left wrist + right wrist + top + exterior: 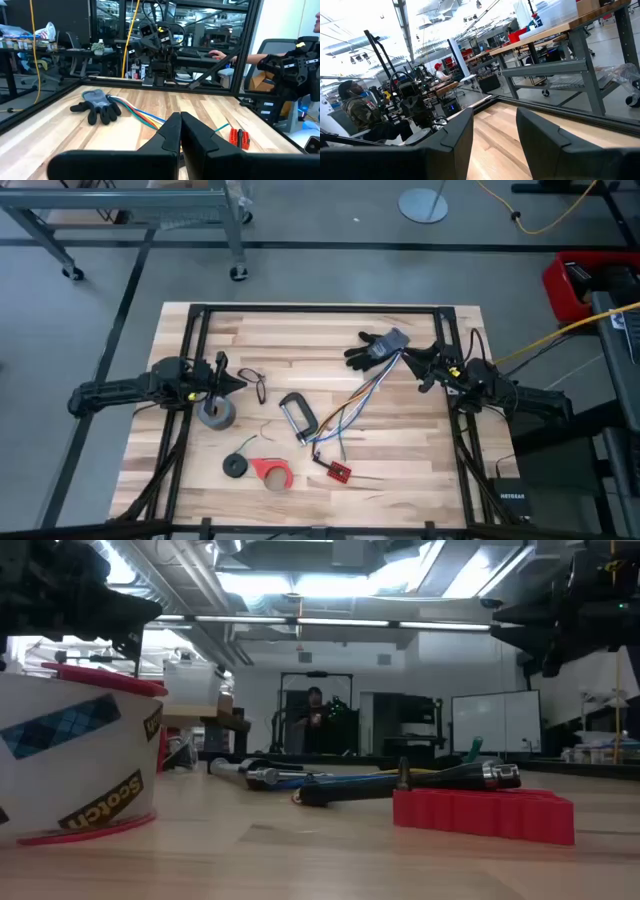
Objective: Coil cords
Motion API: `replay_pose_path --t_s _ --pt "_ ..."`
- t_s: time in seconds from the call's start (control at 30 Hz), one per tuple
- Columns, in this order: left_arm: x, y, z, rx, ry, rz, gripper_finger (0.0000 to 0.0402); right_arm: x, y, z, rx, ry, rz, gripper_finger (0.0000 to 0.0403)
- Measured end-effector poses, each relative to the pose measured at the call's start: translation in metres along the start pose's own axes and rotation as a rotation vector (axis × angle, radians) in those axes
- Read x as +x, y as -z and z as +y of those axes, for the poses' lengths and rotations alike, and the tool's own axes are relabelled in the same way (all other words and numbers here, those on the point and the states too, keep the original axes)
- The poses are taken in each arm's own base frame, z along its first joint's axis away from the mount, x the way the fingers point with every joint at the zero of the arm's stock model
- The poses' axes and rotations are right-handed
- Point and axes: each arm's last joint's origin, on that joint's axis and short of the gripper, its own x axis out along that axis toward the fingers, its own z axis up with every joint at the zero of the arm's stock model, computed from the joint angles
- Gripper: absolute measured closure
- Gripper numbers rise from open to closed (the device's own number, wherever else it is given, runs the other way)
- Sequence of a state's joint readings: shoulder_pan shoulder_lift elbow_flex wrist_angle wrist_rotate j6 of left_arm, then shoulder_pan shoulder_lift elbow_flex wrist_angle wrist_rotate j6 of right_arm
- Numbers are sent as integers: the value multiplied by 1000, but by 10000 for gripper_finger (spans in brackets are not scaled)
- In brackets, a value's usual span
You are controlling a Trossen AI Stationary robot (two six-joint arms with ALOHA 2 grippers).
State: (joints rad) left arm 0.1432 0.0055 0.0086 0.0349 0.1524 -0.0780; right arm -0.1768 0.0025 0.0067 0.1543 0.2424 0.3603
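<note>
High view: the cord (237, 465), a small flat black coil with a thin green tail, lies on the surface (400, 480) near its front edge, beside a red tape dispenser (270, 472); I judge it light, limp, best pinched across the coil's rim. Left wrist view: my left end effector (180, 131) is closed, empty. Right wrist view: my right end effector (494, 131) is partly open, holding nothing.
</note>
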Motion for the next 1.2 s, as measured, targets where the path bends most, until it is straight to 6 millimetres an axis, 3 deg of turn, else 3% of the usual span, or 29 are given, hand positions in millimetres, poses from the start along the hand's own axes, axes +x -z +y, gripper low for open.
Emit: replay_pose_path --t_s 1.2 --pt "0 0 0 0 1 0 398 0 0 0 1 0 -1 246"
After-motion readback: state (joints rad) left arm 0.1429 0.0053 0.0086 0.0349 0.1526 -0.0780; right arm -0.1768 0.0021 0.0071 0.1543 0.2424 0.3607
